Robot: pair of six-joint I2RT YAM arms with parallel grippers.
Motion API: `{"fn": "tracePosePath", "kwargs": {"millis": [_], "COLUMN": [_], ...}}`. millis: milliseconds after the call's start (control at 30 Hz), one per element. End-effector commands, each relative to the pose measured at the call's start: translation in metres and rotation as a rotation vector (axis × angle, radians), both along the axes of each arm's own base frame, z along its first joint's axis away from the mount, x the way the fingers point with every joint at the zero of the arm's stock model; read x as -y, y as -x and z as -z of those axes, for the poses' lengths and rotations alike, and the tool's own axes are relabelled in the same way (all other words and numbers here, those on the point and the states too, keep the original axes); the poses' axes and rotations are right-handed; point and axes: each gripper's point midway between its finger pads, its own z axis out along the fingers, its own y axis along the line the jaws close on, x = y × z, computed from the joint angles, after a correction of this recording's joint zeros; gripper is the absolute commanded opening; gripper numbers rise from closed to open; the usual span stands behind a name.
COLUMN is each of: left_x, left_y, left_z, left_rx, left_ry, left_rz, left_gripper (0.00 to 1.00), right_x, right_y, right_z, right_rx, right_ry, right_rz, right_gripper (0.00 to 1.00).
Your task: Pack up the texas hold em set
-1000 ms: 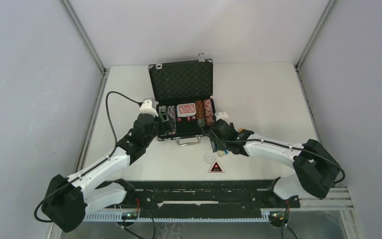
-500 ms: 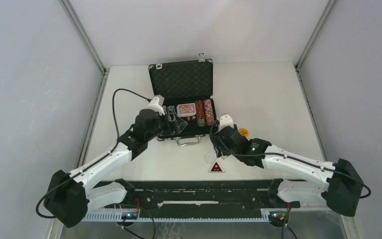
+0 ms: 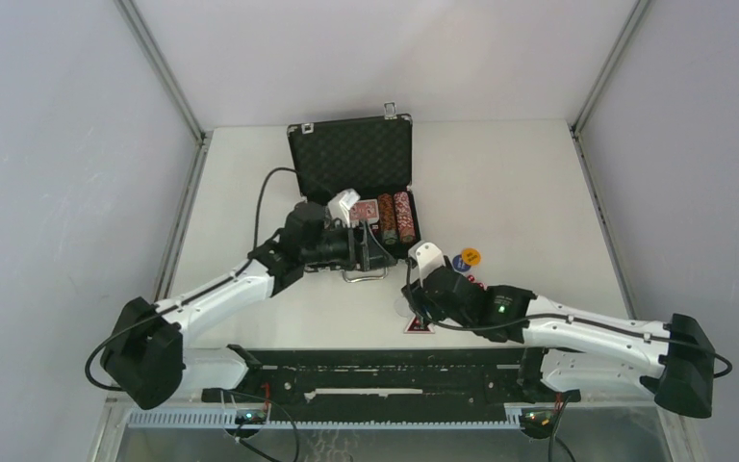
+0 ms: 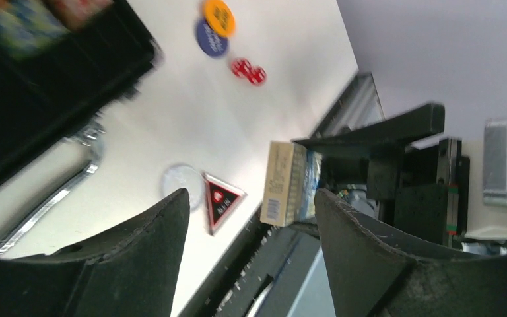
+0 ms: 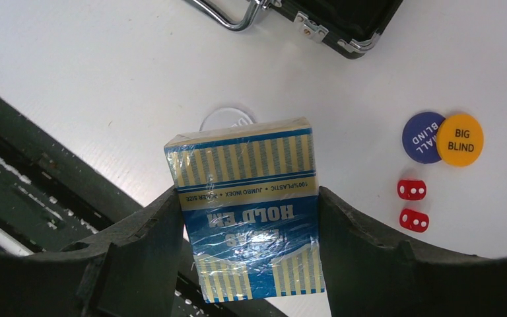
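While your right gripper (image 5: 249, 221) clamps the shrink-wrapped blue card deck (image 5: 243, 162) across its width, holding it over the near side of the white table (image 5: 105, 79) and well short of the case, your left gripper (image 4: 247, 218) hangs wide and empty. It sits just in front of the open black briefcase with silver trim (image 3: 350, 154), near the metal handle (image 3: 364, 274).

A red card deck (image 3: 364, 210) and the brown-and-red chip stacks (image 3: 396, 218) lie in the tray. Its left part is hidden under your left arm, so you cannot tell whether a slot is free.

Your main danger looks like the arms meeting, because the left wrist lies across the case front, right where the deck must travel. The pads grip only the deck's lower half, over glossy film, so a quick swing could twist it loose.

Loose beside your right arm are the blue round token (image 5: 424, 137), the orange round token (image 5: 461, 139), two red dice (image 5: 411, 189), a clear disc (image 5: 223, 119) and a red triangular token (image 4: 221, 198). A low forearm would scatter them, and a knock on the handle would probably shove the case.
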Motion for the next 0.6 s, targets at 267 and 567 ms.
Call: {"fn": "tracePosePath", "kwargs": {"millis": [267,567], "left_x": [0.041,0.055], "left_y": [0.040,0.053], "left_z": [-0.036,-0.056], "left_rx": [-0.009,-0.050], "left_ry": [0.143,0.262], "left_rz": [0.284,0.390], "left_gripper": [0.72,0.72], "right_x": [-0.016,-0.022], "right_y": [0.013,0.016], "right_z": [-0.071,-0.068], "right_rx": [0.115,0.091], "right_ry": [-0.289,-0.300], "right_rz": [-0.133,-0.142], "right_gripper": [0.02,0.02]}}
